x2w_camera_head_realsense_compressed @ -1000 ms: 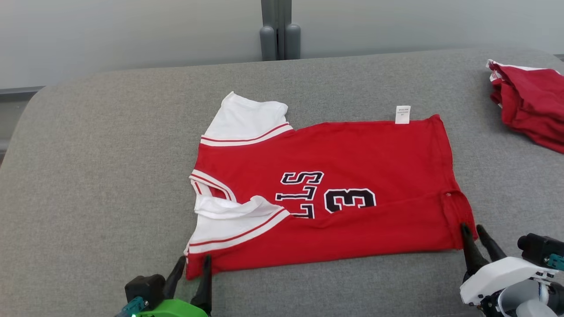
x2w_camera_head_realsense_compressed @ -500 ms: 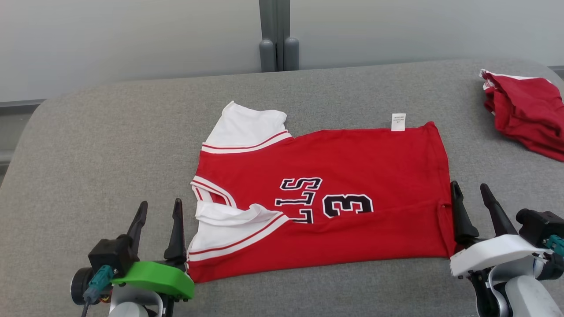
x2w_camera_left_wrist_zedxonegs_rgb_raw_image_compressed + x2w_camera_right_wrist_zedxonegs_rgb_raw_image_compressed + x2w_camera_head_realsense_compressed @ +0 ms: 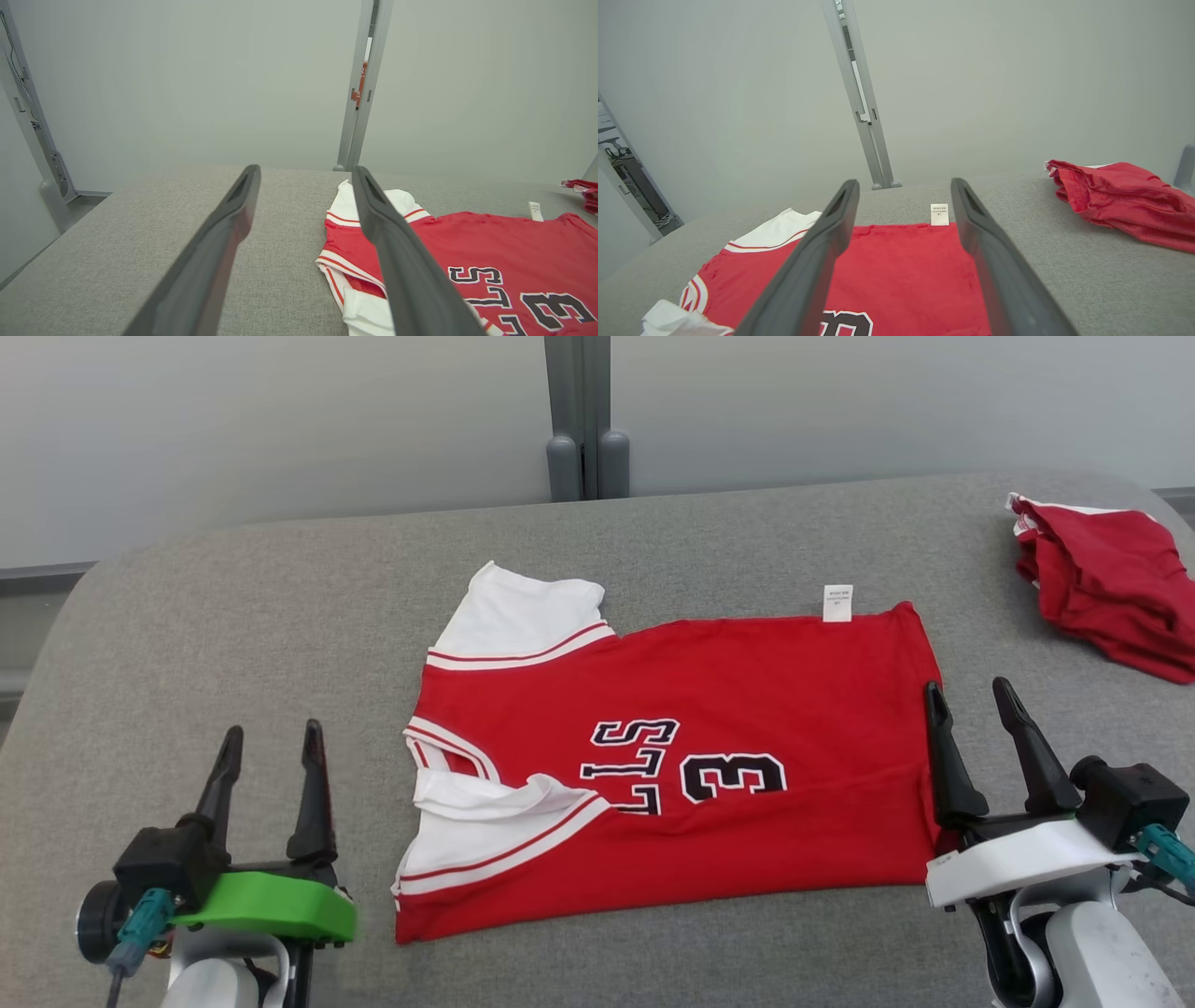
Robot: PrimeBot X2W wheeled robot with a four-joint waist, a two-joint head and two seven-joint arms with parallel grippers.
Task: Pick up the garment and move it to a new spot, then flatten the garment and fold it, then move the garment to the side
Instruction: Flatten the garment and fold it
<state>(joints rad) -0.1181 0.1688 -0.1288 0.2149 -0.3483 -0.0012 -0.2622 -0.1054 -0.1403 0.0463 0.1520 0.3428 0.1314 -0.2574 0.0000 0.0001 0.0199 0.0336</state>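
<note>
The garment is a red jersey with white sleeves and black number and letters. It lies folded lengthwise on the grey table, collar end to the left, also seen in the left wrist view and right wrist view. My left gripper stands open above the table, left of the jersey's near left corner, with nothing between its fingers. My right gripper stands open at the jersey's right hem, raised off the cloth and empty.
A second red garment lies crumpled at the table's far right, also in the right wrist view. A grey post stands behind the table's far edge against a pale wall. Bare grey table lies left of the jersey.
Both grippers opened, let go of the jersey's near corners and lifted away; the left one moved left. The jersey now lies flat. The head camera tilted, shifting the whole picture down.
</note>
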